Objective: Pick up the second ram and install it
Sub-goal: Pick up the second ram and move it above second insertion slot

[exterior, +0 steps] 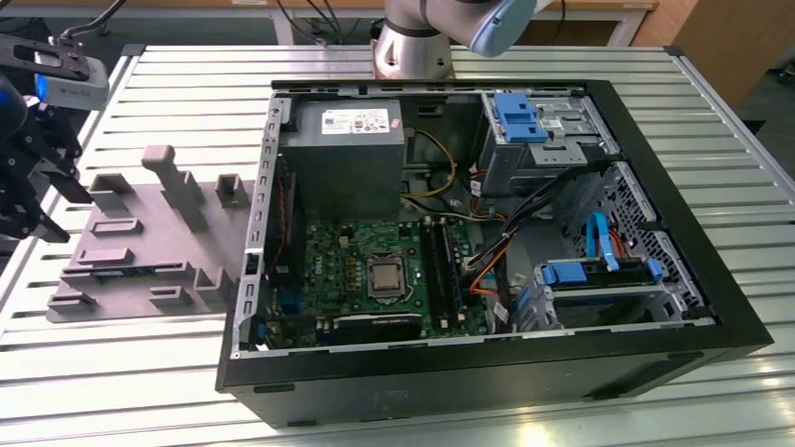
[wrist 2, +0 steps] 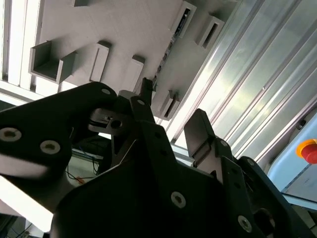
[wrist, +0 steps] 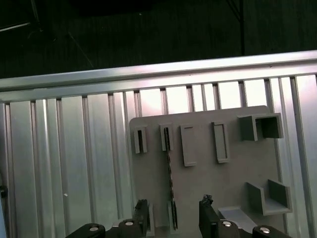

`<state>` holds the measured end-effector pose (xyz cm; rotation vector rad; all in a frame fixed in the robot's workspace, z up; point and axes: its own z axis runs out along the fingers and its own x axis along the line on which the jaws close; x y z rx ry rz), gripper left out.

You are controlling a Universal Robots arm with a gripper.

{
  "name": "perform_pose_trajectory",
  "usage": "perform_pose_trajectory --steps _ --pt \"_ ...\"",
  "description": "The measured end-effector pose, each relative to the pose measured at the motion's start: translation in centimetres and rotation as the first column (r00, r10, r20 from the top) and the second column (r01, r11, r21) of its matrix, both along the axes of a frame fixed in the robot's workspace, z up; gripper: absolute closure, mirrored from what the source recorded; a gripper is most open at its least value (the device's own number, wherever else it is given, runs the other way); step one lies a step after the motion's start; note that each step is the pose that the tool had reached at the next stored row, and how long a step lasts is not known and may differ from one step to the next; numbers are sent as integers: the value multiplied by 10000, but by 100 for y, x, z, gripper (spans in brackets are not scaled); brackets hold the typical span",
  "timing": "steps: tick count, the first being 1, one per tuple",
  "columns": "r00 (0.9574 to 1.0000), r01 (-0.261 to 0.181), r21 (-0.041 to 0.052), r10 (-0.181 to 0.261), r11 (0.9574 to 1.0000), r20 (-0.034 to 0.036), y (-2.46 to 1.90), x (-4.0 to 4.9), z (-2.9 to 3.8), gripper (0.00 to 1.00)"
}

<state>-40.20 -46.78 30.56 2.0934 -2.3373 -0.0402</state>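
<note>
The gripper [wrist: 174, 203] is held spread over the gray fixture [wrist: 233, 163]; the second ram [wrist: 169, 171] is seen on edge in it, in line between the fingers [wrist: 142, 210], touched by neither.

2nd ram [wrist: 170, 178] stands edge-up in gray holder [wrist: 198, 183].

The exterior view looks down on my bench [exterior: 137, 372]; both wrist views peer closely past my claw [wrist: 173, 212] at the grey holder [wrist: 198, 173].

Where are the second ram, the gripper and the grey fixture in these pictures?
second ram [wrist: 170, 178], first wrist view, middle of its upper edge.
gripper [wrist: 174, 202], first wrist view, midway between its open fingertips.
grey fixture [wrist: 208, 178], first wrist view, bare flat surface.
</note>
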Motion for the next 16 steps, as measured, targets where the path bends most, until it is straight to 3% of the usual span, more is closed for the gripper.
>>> perform_pose_trajectory --steps 5,9,16 --pt "10000 1 23 -1 10000 9 1 0 -14 47" --pt "10000 -51 100 51 9999 10 -2 -5 -71 47" --pt "9982 -596 111 596 9982 10 -11 -8 -189 47"
